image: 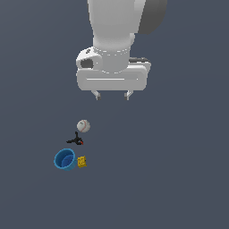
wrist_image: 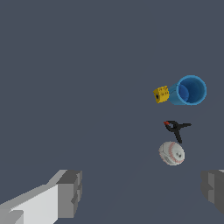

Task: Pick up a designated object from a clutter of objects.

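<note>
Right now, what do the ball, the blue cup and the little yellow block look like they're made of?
Baseball: white, matte, thin red stitching, so it looks like leather, though this is a render. Blue cup: smooth, evenly coloured thin wall, probably plastic. Yellow block: flat matte faces with faint dark marks; painted wood or plastic, can't tell which.

A flat, dark slate-blue surface [image: 179, 179] spreads beneath the gripper [image: 112, 95] and out to every side of it. It looks plain, matte and evenly coloured in both views, filling each frame.
</note>
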You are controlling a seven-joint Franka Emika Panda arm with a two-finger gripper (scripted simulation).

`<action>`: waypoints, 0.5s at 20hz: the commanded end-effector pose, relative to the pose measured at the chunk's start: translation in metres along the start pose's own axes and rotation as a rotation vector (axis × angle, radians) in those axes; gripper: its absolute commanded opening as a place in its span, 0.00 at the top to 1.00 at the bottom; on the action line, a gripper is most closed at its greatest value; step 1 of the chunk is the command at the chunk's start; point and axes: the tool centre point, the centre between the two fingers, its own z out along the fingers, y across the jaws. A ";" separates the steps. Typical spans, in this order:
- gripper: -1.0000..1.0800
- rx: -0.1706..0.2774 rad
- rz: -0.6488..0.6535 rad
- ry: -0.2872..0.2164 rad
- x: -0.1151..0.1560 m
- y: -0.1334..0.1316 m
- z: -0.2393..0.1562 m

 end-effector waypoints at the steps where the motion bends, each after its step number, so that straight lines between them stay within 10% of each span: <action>1: 0.04 0.000 0.000 0.000 0.000 0.000 0.000; 10: 0.04 0.025 -0.016 -0.028 -0.003 -0.003 0.010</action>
